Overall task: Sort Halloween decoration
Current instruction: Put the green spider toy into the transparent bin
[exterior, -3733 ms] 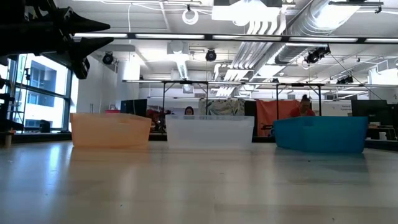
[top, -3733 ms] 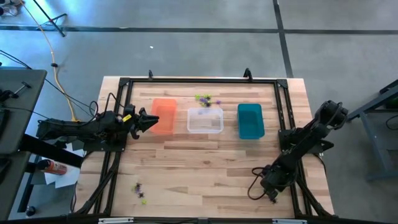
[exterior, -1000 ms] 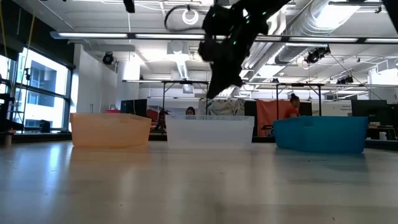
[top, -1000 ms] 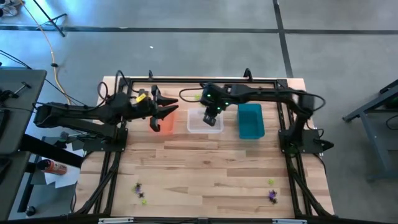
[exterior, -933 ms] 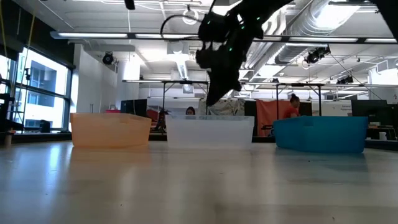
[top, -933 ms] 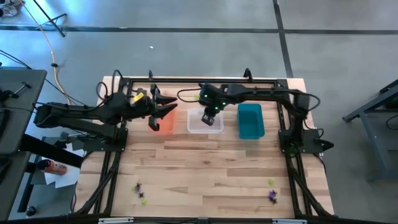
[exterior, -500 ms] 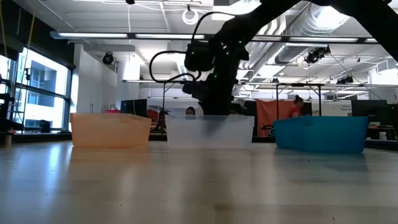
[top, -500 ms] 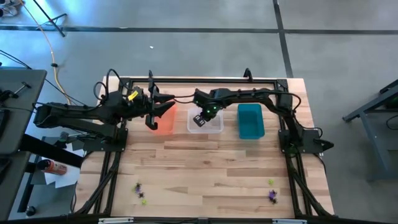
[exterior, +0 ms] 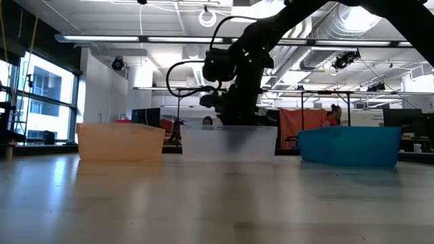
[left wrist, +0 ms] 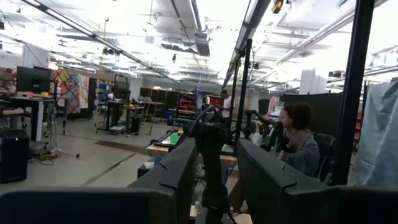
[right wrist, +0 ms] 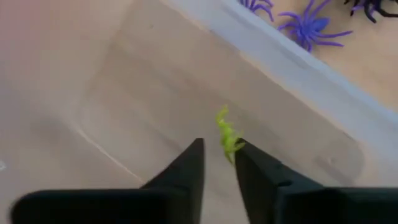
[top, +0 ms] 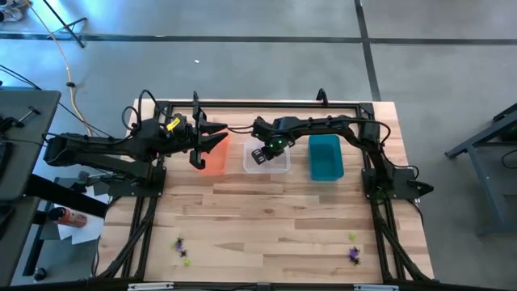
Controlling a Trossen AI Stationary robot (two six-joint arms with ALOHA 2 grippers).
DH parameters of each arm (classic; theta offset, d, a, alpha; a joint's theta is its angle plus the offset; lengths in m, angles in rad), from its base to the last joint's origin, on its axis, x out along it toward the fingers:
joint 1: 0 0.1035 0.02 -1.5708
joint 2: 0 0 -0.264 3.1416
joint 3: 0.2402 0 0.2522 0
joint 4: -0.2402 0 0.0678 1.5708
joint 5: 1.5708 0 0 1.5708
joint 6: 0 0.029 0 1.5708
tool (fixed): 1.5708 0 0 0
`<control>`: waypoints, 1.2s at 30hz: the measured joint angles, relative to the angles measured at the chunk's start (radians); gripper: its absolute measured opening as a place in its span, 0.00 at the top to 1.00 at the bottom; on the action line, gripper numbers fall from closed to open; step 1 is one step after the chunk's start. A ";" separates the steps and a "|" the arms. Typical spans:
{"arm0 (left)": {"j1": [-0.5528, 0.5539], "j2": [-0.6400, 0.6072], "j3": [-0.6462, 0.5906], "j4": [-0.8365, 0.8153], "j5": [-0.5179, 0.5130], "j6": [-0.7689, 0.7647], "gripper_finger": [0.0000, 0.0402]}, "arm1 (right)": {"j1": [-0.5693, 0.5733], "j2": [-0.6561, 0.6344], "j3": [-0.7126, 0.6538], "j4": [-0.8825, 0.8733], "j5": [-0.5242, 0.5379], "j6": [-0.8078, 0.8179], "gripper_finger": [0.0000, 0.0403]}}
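My right gripper [right wrist: 217, 149] reaches down into the clear bin [top: 279, 168], the middle of three bins near the table's far edge. A lime green spider [right wrist: 227, 138] sits at its fingertips, just above the bin floor. Purple spiders [right wrist: 305, 28] lie on the wood outside the bin wall. More spiders lie near the table's near edge, one small group at the left [top: 182, 249] and another at the right [top: 353, 250]. My left gripper [top: 212, 139] hovers open above the orange bin [top: 216, 163], touching nothing. My right gripper is letting go of the lime green spider between its two fingertips [right wrist: 239, 152], which are opening and a narrow gap apart. Only the spider's near end [right wrist: 231, 148] is between them; the rest sticks out past the tips. The fingers come from above, slanting down into the clear bin.
The teal bin [top: 325, 158] stands to the right of the clear bin. A black metal frame [top: 242, 105] runs round the table edges. The wide middle of the table [top: 258, 210] is bare wood. People and desks show in the room beyond the far edge.
My right gripper has moved from the right of the table's near edge to the clear bin, a long way toward the table's left and far edge. It has stayed almost still for the last half second. My left gripper has edged slightly toward the far edge above the orange bin.
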 joint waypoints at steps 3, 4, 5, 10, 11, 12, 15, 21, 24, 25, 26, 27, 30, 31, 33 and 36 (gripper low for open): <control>0.000 0.000 0.000 0.000 0.000 -0.039 0.74 | 0.000 -0.001 0.000 -0.002 -0.022 -0.044 0.64; 0.000 0.000 0.000 0.000 0.000 -0.048 0.74 | 0.000 -0.004 0.000 -0.006 -0.026 -0.055 0.60; 0.000 0.000 0.000 0.000 0.000 -0.052 0.74 | 0.000 -0.008 0.000 -0.005 -0.039 -0.069 0.56; 0.000 0.000 0.000 -0.002 0.000 -0.053 0.74 | -0.002 -0.060 0.001 -0.012 -0.070 -0.114 0.44; 0.000 0.000 0.000 -0.002 0.000 -0.051 0.74 | -0.002 -0.071 0.002 -0.011 -0.071 -0.115 0.43; 0.000 0.000 0.000 -0.002 0.000 -0.043 0.74 | -0.002 -0.081 0.002 -0.012 -0.071 -0.115 0.42; 0.000 0.000 0.000 -0.002 0.000 -0.008 0.74 | -0.002 -0.117 0.002 -0.022 -0.082 -0.117 0.42; 0.000 0.000 -0.001 -0.005 0.014 -0.003 0.74 | 0.030 -0.283 0.002 -0.053 -0.010 -0.196 0.41; -0.001 0.000 -0.001 -0.031 0.041 -0.020 0.74 | 0.067 -0.397 -0.012 -0.061 0.138 -0.229 0.41; -0.001 0.000 -0.001 -0.049 0.043 -0.030 0.74 | 0.077 -0.434 -0.024 -0.059 0.180 -0.242 0.41; -0.001 0.000 -0.001 -0.067 0.044 -0.042 0.74 | 0.087 -0.472 -0.043 -0.049 0.213 -0.249 0.41; -0.001 0.000 -0.001 -0.089 0.044 -0.052 0.74 | 0.094 -0.508 -0.066 -0.045 0.232 -0.249 0.41; -0.001 0.000 0.002 -0.169 0.049 -0.106 0.74 | 0.109 -0.616 -0.145 -0.012 0.291 -0.217 0.41; -0.001 0.000 0.019 -0.239 0.059 -0.150 0.74 | 0.113 -0.651 -0.172 -0.004 0.305 -0.198 0.41; -0.006 0.006 0.088 -0.448 0.100 -0.232 0.74 | 0.114 -0.713 -0.227 0.003 0.331 -0.159 0.41; -0.049 0.045 0.214 -0.837 0.189 -0.250 0.74 | 0.110 -0.785 -0.304 0.012 0.367 -0.107 0.41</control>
